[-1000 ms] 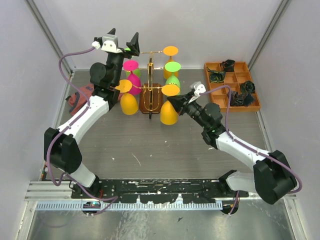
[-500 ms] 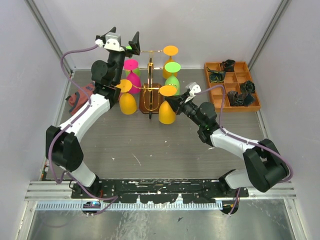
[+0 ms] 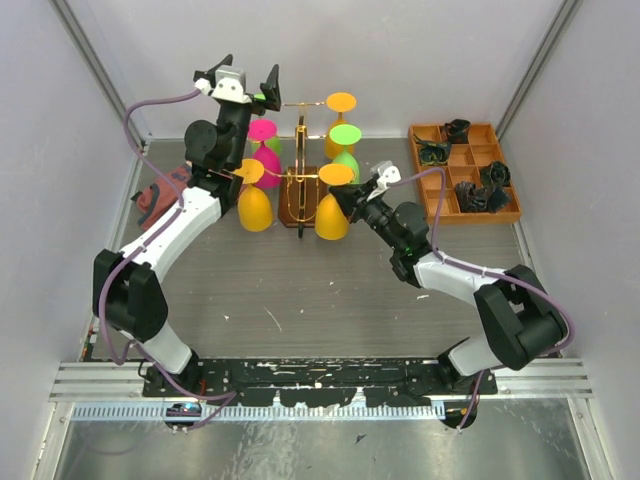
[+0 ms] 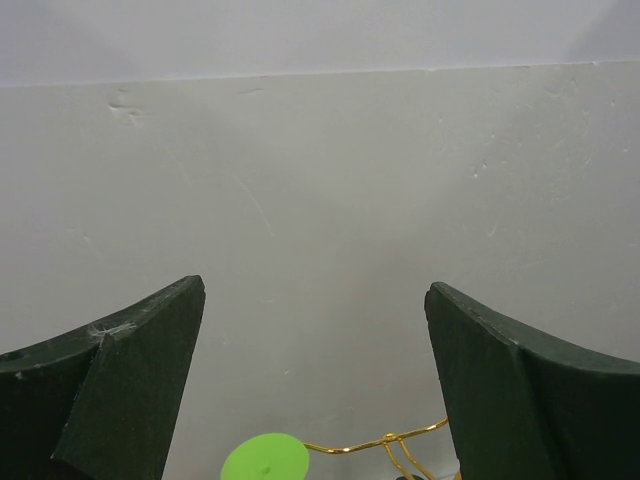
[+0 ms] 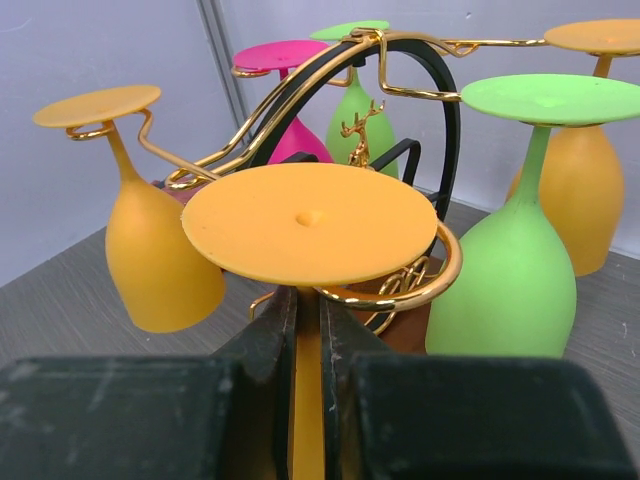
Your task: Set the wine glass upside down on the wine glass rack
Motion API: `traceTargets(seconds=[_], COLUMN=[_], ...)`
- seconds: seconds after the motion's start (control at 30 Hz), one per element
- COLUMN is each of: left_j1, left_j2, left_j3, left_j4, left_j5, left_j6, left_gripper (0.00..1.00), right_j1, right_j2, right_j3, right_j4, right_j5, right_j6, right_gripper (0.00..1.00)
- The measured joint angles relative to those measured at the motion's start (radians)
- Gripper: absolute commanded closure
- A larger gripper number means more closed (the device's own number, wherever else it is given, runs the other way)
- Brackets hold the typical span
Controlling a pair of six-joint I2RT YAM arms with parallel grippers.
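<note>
Toward the far-left corner of the table (image 3: 300, 300), the left tool (image 4: 315, 287) hangs wide and empty above the wine glass rack (image 3: 300, 195). Rightward, the right tool (image 5: 308, 320) pinches the stem of the inverted wine glass (image 5: 310, 215), its foot over a gold scroll arm. Hanging appears nearly complete, with only seating on the arm and release remaining.

No text, label, brand, number or sign legible in any view. Nothing readable on the wine glass (image 5: 310, 215) or the wine glass rack (image 5: 455, 262).
</note>
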Motion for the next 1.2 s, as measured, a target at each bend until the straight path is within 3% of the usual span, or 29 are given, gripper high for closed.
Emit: traceTargets(seconds=[0.6, 1.2], left_j1=[0.003, 0.013], left_j2=[0.01, 0.018], left_j3=[0.0, 0.0], left_j4=[-0.005, 0.01], left_j5=[-0.001, -0.019], left_j6=[0.021, 0.023], left_gripper=[0.02, 0.02], right_j1=[0.0, 0.003], right_j2=[0.047, -0.092], right_j3=[0.004, -0.011], right_j4=[0.055, -0.122], right_j5=[0.19, 0.226], right_j6=[-0.084, -0.129], right_gripper=[0.99, 0.99])
